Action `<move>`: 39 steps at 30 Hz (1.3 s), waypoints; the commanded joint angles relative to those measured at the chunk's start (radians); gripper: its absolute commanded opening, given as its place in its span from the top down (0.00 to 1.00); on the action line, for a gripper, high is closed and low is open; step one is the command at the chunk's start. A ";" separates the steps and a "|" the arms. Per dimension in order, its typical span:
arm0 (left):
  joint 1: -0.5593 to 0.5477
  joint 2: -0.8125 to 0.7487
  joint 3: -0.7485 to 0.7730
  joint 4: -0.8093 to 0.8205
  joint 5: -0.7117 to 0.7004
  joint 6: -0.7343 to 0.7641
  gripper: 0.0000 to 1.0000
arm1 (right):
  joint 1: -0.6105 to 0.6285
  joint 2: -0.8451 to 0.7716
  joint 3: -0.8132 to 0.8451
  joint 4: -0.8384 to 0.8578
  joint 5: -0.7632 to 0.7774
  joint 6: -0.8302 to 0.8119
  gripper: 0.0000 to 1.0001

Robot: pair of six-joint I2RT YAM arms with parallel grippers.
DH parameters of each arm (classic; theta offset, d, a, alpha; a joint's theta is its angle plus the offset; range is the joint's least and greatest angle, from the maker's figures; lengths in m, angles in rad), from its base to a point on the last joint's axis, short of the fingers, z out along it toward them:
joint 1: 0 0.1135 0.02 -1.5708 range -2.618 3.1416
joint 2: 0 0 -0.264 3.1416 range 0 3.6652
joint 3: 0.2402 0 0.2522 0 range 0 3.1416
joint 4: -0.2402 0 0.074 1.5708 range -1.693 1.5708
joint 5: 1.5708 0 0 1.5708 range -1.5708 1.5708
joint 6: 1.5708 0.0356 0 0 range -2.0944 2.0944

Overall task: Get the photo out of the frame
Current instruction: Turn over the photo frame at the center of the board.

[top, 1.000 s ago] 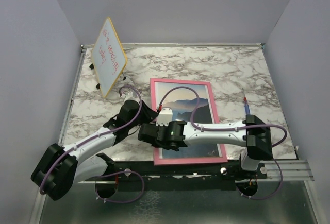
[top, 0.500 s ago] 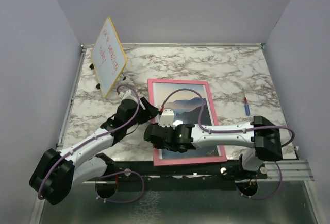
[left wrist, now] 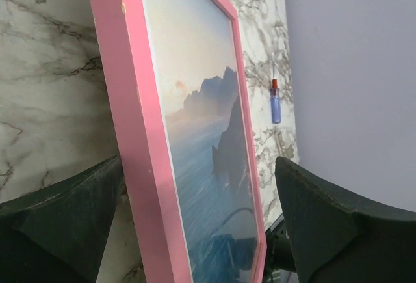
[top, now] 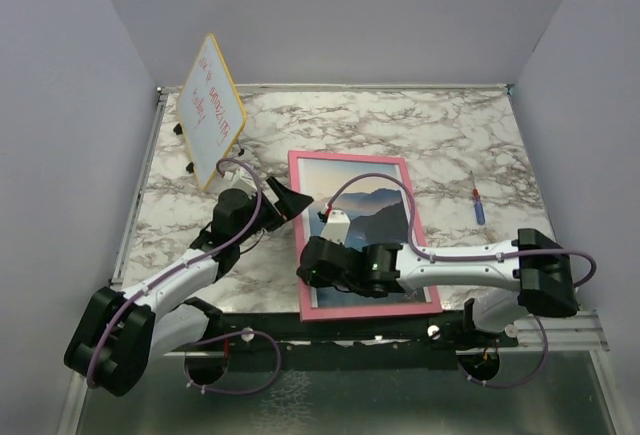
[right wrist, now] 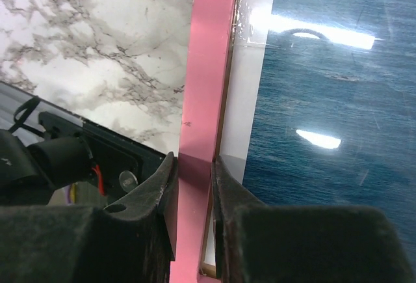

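My right gripper [right wrist: 194, 166] pinched frame [top: 345, 158] rail | my left gripper [top: 288, 198] gaped empty | frame judged stiff, slick-faced; photo [top: 385, 215] flimsy, fragile; grip rails.

Two robot arms, the left arm [top: 170, 280] and the right arm [top: 460, 260], wear glossy white shells between bulky black joint housings. A thin purple cable [top: 368, 177] loops along each, and the gripper fingers [left wrist: 338, 224] are matte black wedges.
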 commanded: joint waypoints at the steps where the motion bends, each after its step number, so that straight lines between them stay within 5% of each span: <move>1: 0.022 0.010 -0.003 0.138 0.067 0.010 0.01 | -0.018 -0.072 -0.017 0.131 -0.056 -0.011 1.00; 21: 0.053 0.109 -0.066 0.257 0.072 -0.093 0.02 | -0.023 -0.209 -0.118 0.089 0.013 0.054 0.99; 28: 0.053 0.152 -0.082 0.367 0.089 -0.163 0.17 | -0.023 -0.214 -0.122 0.070 0.022 0.072 1.00; 39: 0.046 0.270 -0.136 0.615 0.115 -0.255 0.21 | -0.024 -0.253 -0.147 0.050 0.055 0.104 1.00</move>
